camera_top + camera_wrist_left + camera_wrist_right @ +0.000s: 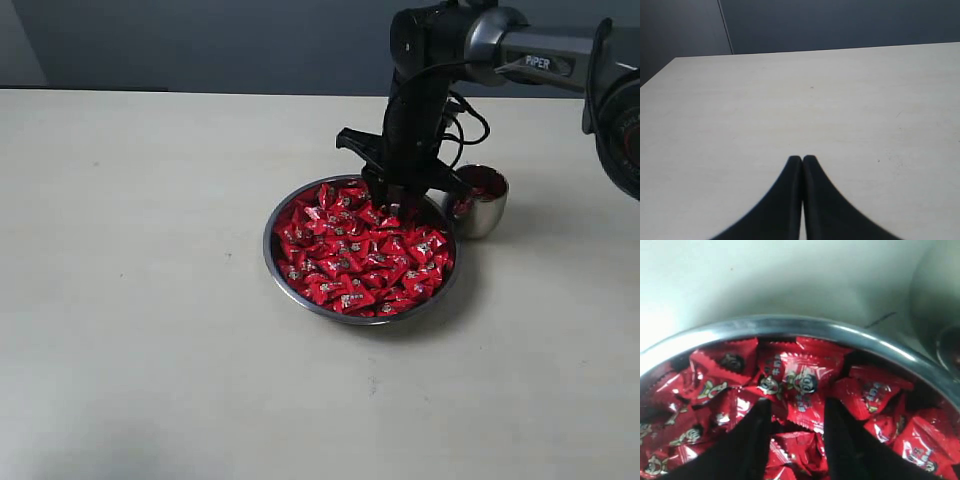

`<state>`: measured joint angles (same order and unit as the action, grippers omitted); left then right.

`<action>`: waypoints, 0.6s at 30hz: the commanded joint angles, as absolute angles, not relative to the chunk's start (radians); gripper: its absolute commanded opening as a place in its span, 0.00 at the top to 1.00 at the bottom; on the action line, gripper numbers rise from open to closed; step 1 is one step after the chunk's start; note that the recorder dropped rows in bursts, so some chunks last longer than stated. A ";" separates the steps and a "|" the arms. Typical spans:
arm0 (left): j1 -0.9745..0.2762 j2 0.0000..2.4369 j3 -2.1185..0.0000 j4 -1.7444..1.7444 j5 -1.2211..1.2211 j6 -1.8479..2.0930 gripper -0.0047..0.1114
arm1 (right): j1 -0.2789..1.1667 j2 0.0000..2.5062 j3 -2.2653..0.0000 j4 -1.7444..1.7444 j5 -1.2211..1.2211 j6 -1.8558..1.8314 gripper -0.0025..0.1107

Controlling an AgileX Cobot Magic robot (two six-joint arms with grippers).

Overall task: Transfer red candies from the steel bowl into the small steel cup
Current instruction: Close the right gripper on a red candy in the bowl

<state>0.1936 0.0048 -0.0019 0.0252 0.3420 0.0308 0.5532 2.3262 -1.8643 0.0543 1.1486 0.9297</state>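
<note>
The steel bowl [272, 250] sits mid-table, heaped with red candies [360, 258]. Just right of it stands the small steel cup [486, 216], with red candies showing inside. My right gripper [396, 196] points down into the far side of the bowl. In the right wrist view its jaws [797, 407] stand open, fingertips pushed in among the candies [800, 380] near the bowl rim [790, 325]; wrappers lie between the fingers, none clearly pinched. My left gripper [802, 159] is shut and empty above the bare table, and does not show in the exterior view.
The pale table [140, 300] stretches wide to the left and front of the bowl. A dark wall runs behind its far edge. The right arm's cables [468, 120] hang just above the cup.
</note>
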 commanded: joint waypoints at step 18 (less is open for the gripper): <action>0.187 0.000 0.000 0.027 0.334 0.029 0.96 | 0.549 2.334 -1.869 0.008 1.115 0.892 0.67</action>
